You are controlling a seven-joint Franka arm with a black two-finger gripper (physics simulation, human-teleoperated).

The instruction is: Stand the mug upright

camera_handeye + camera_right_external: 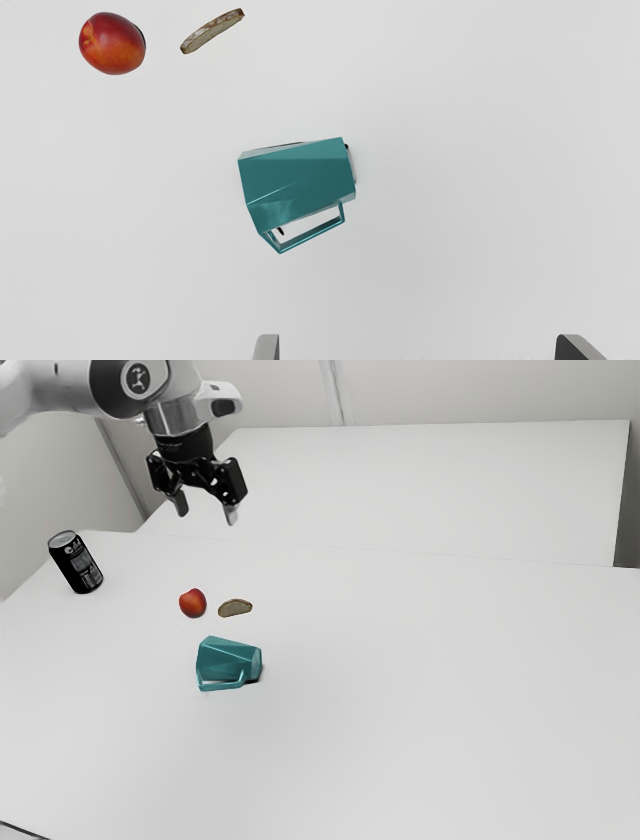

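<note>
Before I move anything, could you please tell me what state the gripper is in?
Gripper: open, holding nothing, its fingers wide apart above the table.

Table (420,700): mug (300,177), can (76,564), fruit (112,45), slice (212,32)

stretches the pale arm (72,385) in from ten o'clock of the exterior view, bends at the wrist (178,417) and points the gripper (206,512) down between five and six o'clock, with fingers (267,349) spread wide.
</note>
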